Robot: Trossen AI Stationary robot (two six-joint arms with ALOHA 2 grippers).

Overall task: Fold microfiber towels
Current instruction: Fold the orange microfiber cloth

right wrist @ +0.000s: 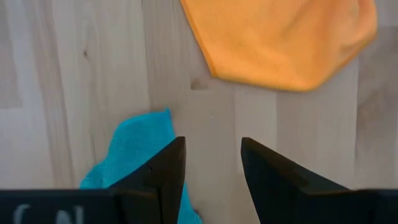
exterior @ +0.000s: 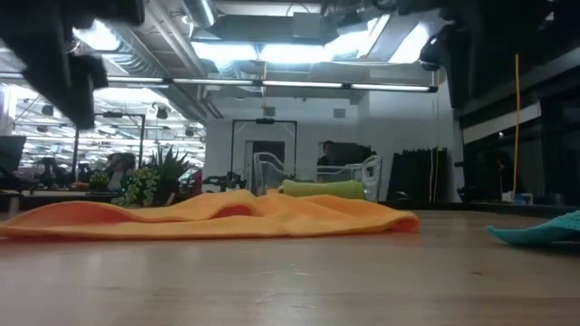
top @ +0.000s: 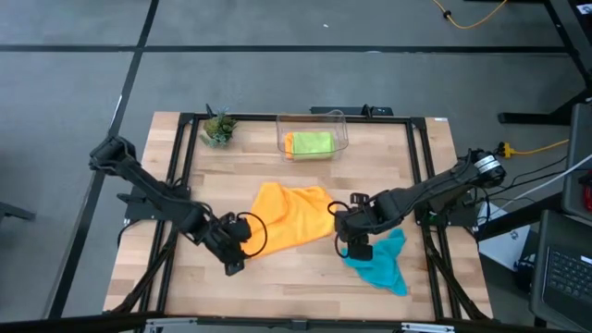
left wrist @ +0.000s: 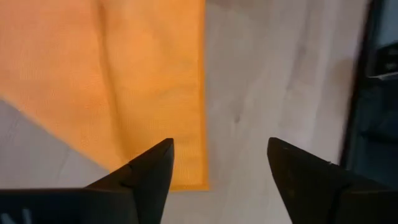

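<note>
Tabletop [top: 296, 282] of pale wooden planks carries everything here, ringed by a black frame. Largest of the cloths on it is my orange towel [top: 291, 217], spread rumpled across the middle; in the low view [exterior: 217, 217] it lies as a long, low mound with soft folds. Off its right side, apart from it, the teal towel [top: 379, 264] lies crumpled near the front edge, and only a corner of it shows in the low view [exterior: 544, 233]. At the back of the tabletop stands a clear plastic bin [top: 340, 125] with the lime green towel [top: 310, 143] folded inside it. To the left of the bin, well apart from the cloths, sits a small potted plant [top: 218, 129].

My left claw [top: 236, 250] hangs at the orange towel's front left corner with its fingers spread wide and nothing between them; from its own wrist [left wrist: 214, 171] I see the cloth's edge [left wrist: 124, 81] running under one fingertip and bare wood under the other. My right claw [top: 354, 242] hovers between the orange and teal towels, its fingers parted moderately and empty [right wrist: 211, 168], over bare wood, with the teal cloth [right wrist: 134, 152] just beside one finger and the orange cloth [right wrist: 280, 37] farther ahead.
</note>
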